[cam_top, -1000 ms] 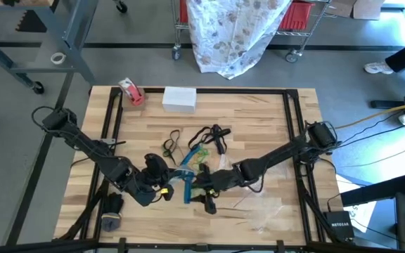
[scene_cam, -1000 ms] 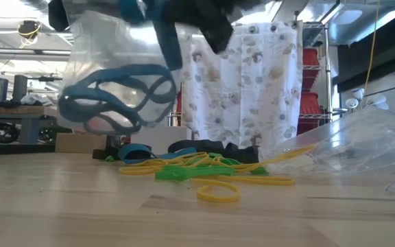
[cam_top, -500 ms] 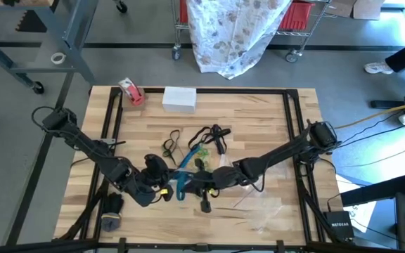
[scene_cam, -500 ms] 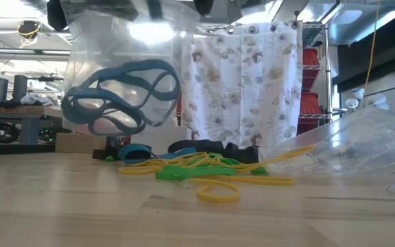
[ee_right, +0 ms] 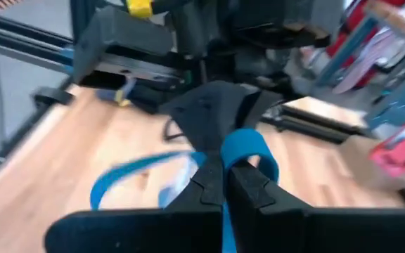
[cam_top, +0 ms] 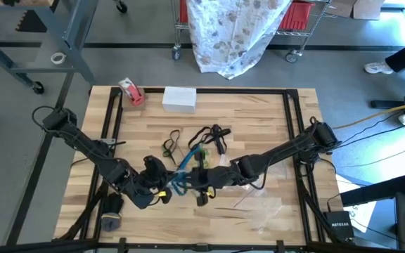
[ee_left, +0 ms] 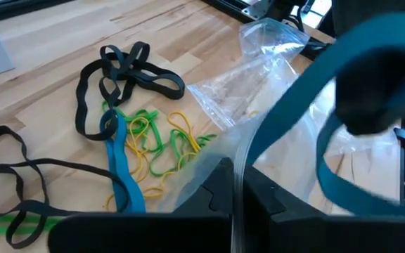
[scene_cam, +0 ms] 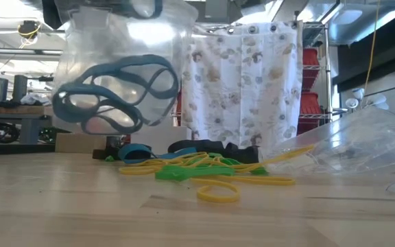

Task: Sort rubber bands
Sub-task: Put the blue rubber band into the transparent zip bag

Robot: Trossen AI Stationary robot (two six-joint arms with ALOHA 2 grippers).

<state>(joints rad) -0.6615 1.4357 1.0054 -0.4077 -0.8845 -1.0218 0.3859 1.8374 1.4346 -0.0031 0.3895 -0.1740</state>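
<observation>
Near the front middle of the light wooden tabletop (cam_top: 259, 126), the two dark arms meet. The left gripper (cam_top: 162, 188) has its fingers pressed together on the edge of a clear plastic bag (scene_cam: 115, 75), which it holds up above the table. In the low view this bag hangs in the air, and several wide blue rubber loops (scene_cam: 112, 96) lie inside it.

The right gripper (cam_top: 188, 184) is just beside the left one, at the mouth of the bag. Its fingers (ee_right: 248, 186) are fully closed, and a wide blue rubber band (ee_right: 248, 151) is pinched between them; the band bends up in a loop above the fingertips. In the left wrist view the same blue band (ee_left: 308, 105) curves across the bag opening.

The other rubber bands lie in a loose pile (cam_top: 195, 144) on the table, behind the grippers toward the middle. There are thin black loops (ee_left: 121, 70), green ones (ee_left: 164, 158), tan-yellow ones (ee_left: 146, 126) and one more blue strip (ee_left: 121, 172), partly one over another.

A second clear plastic bag (cam_top: 269, 211) lies flat on the table on the right arm's side of the grippers. At the far edge stand a white box (cam_top: 179, 98) and a red-and-white tape roll (cam_top: 131, 91).
</observation>
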